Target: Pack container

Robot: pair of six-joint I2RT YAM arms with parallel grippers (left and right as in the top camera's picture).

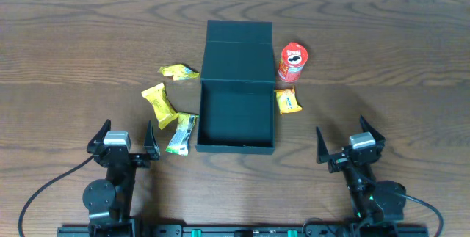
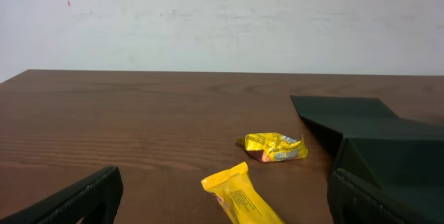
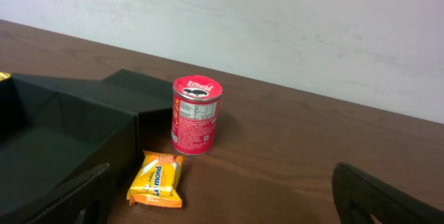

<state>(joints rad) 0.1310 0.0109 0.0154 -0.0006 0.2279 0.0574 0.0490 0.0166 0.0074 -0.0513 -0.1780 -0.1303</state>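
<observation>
The dark teal-green container [image 1: 236,147] sits open and empty at the table's middle, its flap lid [image 1: 239,33] laid back; it also shows in the left wrist view [image 2: 388,161] and the right wrist view [image 3: 62,137]. Left of it lie a yellow packet [image 1: 179,71] [image 2: 275,147], a long yellow packet [image 1: 159,104] [image 2: 239,196] and a green-white packet [image 1: 181,133]. Right of it stand a red chip can [image 1: 292,62] [image 3: 196,115] and an orange-yellow packet [image 1: 288,100] [image 3: 157,179]. My left gripper [image 1: 123,147] and right gripper [image 1: 351,144] are open and empty near the front edge.
The wooden table [image 1: 396,61] runs to a white wall [image 2: 222,16] at the back. Black cables [image 1: 44,189] trail from the arm bases along the front edge.
</observation>
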